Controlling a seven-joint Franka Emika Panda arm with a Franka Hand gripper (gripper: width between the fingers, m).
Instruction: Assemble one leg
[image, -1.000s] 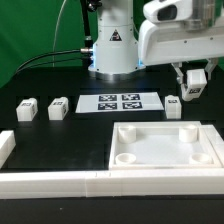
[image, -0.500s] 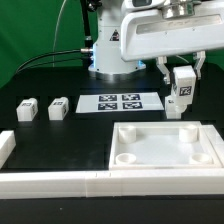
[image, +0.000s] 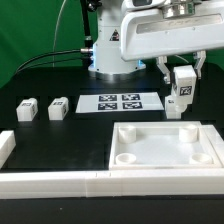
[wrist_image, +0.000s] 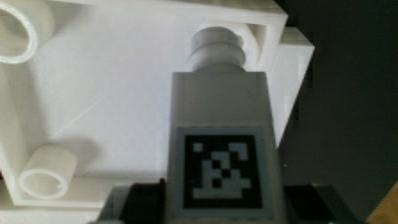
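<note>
One leg (image: 183, 92) is gripped by the pincer (image: 182, 80), whose fingers are clenched on its two sides, so that the part is carried clear of the tabletop (image: 60, 75). The leg's long axis is held upright, with the tagged face turned toward the exterior camera and the narrower round peg (wrist_image: 217, 45) pointing downward. In the wrist view the leg (wrist_image: 222, 120) is seen lengthwise between the pincer's (wrist_image: 222, 203) dark fingers, and its peg lies over a corner of the tray-like part (wrist_image: 107, 100). In the exterior view the tray-like part (image: 114, 145) lies directly below and toward the camera from the held leg, and the nearest corner socket (image: 184, 133) is the far one on the exterior view's right. The peg is not yet centred over that socket, which is partly hidden by the leg in the wrist view. A shift to the exterior view's right and a turn to line the peg up with the socket, as well as a descent, are judged to be what the coming move needs. Further out, the marker board (image: 120, 102) lies flat, and two loose legs (image: 26, 109) rest well apart on the exterior view's left.
</note>
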